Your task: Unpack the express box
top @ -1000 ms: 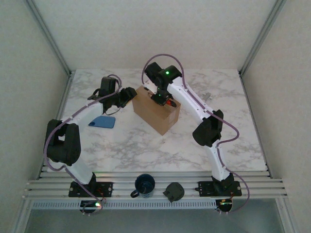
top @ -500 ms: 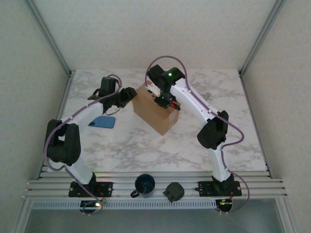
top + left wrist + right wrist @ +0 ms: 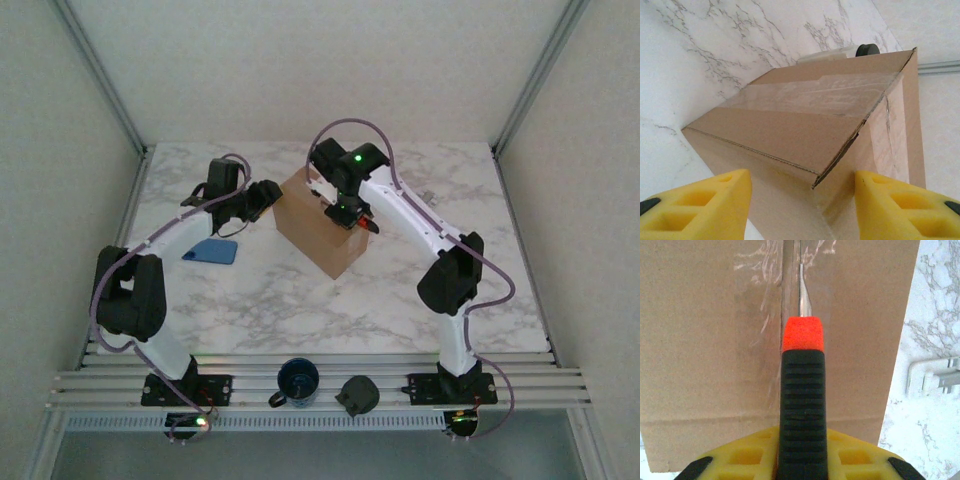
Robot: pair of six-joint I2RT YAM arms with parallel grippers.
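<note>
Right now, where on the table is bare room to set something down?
Bare marble lies between the express box and the near rail, and right of the right arm. Crowded: around the box, with both grippers, and the left side by the blue phone.

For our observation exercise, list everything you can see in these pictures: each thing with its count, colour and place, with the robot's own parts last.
box: one, brown, taped shut, middle of the table.
knife: one, black and orange handle, blade on the box's tape seam.
phone: one, blue, flat on the table left of the box.
mug: one, dark blue, on the near rail.
dark object: one, black, on the rail right of the mug.
table: one, white marble.
left hand: one, yellow fingers, open at the box's corner.
right hand: one, yellow fingers, shut on the knife.
</note>
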